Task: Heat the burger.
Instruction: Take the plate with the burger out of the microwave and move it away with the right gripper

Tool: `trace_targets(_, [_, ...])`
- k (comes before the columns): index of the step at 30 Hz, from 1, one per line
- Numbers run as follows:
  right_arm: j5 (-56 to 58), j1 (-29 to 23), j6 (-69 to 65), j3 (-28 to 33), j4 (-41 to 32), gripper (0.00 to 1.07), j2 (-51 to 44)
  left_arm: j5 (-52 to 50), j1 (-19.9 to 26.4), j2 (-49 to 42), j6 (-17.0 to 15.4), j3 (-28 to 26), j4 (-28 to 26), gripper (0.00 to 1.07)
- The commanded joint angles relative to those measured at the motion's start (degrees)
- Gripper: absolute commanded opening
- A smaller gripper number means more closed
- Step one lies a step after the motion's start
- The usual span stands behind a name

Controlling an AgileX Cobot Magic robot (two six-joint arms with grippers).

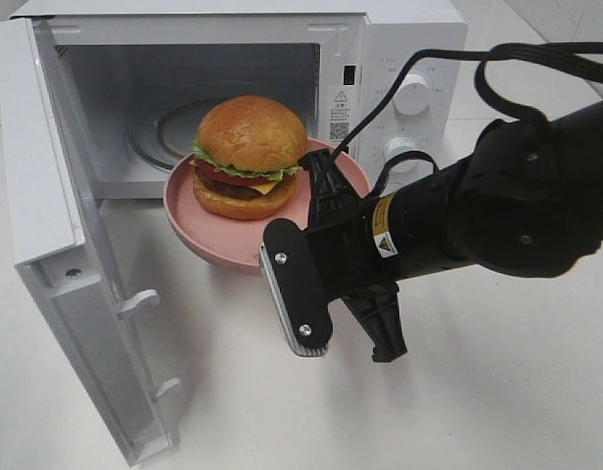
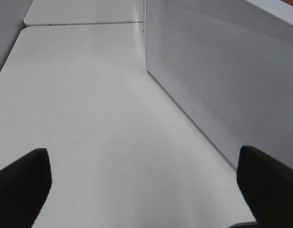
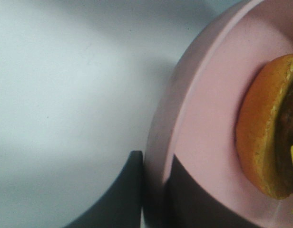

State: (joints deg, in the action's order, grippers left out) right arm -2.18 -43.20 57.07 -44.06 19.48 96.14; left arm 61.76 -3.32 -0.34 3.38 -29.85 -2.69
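1. Nearest the camera, the black right gripper (image 1: 316,181) on its black arm is clamped on the rim of the round pink plate (image 1: 199,230), one finger over the rim and one under it.
2. On that plate sits the tall burger (image 1: 249,157) with its glossy golden bun, green lettuce, red tomato and dark patty, held just in front of the white microwave (image 1: 409,59) cavity.
3. Its white door (image 1: 57,284) stands wide open.
4. Off by the microwave's side panel, the left gripper (image 2: 144,183) hovers above the white tabletop (image 1: 478,392) with jaws spread wide, empty.
5. Judged so far: door opened, plate lifted; taking it out and setting it down remain.
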Motion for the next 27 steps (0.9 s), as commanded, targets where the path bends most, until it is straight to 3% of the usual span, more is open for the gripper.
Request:
trace_targets(1, [-4.3, -0.3, 0.2, 1.1, 1.1, 0.0, -3.6, -0.5, 0.1, -1.0, -0.1, 0.1, -0.4, 0.98])
trace_targets(14, [-2.1, -0.3, 0.2, 11.6, 1.3, 0.0, -16.9, -0.5, 0.1, -1.0, -0.1, 0.1, -0.4, 0.98])
trace_targets(27, [11.5, -0.3, -1.0, 19.9, 2.7, 0.0, -33.2, -0.5, 0.1, -1.0, -0.1, 0.1, -0.4, 0.98])
